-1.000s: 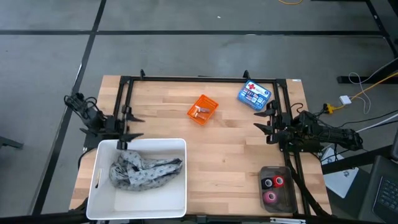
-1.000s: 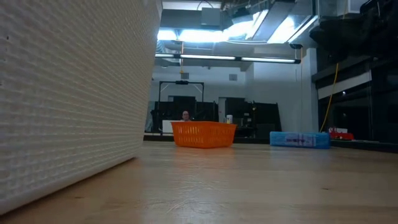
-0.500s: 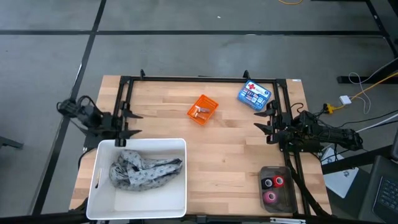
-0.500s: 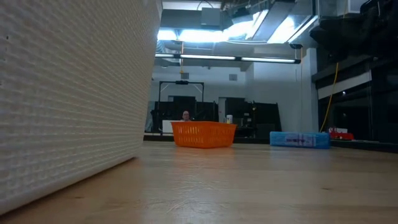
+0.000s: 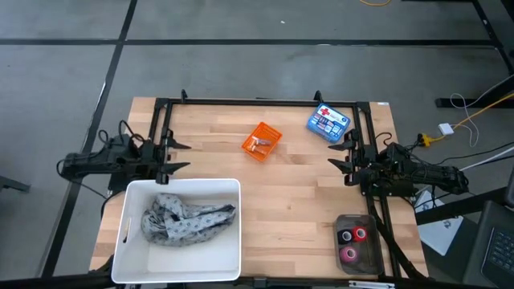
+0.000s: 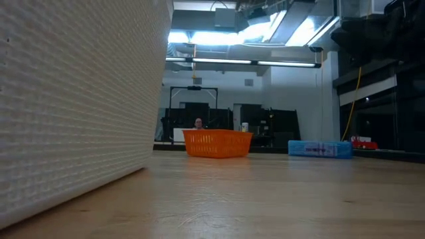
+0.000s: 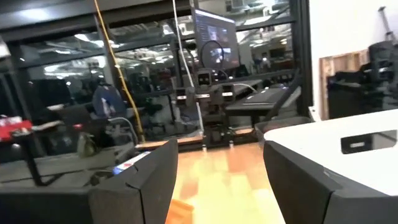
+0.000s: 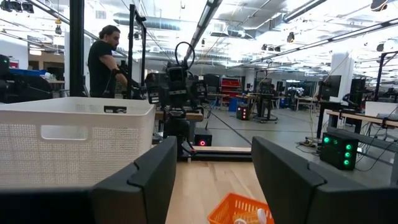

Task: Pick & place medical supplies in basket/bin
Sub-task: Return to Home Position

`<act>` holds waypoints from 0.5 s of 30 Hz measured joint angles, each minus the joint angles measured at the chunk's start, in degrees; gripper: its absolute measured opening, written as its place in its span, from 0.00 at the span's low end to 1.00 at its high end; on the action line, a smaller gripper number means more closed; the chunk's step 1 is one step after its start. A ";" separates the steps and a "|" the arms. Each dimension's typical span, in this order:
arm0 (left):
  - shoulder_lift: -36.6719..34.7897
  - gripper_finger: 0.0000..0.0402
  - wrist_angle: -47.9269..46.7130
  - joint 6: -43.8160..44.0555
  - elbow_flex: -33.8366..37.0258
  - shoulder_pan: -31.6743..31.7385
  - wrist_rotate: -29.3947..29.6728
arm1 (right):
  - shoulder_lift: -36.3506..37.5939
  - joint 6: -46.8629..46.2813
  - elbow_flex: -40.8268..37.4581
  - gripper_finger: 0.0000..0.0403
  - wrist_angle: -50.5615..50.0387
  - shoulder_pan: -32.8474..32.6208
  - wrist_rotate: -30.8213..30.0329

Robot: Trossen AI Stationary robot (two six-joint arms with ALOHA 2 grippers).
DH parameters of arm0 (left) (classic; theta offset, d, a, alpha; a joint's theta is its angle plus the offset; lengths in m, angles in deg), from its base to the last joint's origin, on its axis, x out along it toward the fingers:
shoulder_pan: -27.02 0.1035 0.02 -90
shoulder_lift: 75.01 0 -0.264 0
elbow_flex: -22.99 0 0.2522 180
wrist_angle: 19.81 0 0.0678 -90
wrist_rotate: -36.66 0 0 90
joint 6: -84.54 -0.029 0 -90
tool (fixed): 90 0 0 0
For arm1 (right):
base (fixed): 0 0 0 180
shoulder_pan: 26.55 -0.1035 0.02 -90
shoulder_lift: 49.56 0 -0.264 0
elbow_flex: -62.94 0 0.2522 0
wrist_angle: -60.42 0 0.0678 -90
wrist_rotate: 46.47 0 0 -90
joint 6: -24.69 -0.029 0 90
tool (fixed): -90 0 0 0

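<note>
From above, the left gripper (image 5: 178, 156) sits at the 9 o'clock edge of the table (image 5: 297, 193) and the right gripper (image 5: 336, 156) at 3 o'clock. Both face inward with fingers spread on nothing. The orange basket (image 5: 262, 141), turned corner-on, lies between them toward 12 o'clock, marginally nearer the right one. The grey cloth (image 5: 186, 218) is heaped in the white tub (image 5: 181, 183) at 7 o'clock; a black, a red and a pink roll (image 5: 348, 255) sit in the dark clear bin (image 5: 357, 217) at 5 o'clock. At table level only the basket, a blue box (image 6: 320, 149) and the tub's wall show. The left wrist camera shows its fingers (image 7: 140, 186) wide apart, the tub just beside. The right wrist camera shows the same empty gap, the basket ahead and a person (image 8: 102, 59) beyond. I'd judge the right arm is parked and the left still moving.
</note>
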 joint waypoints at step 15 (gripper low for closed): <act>0.83 0.58 13.94 3.95 4.20 17.18 -9.99 | 0.00 -0.28 0.01 0.52 -0.13 0.01 0.02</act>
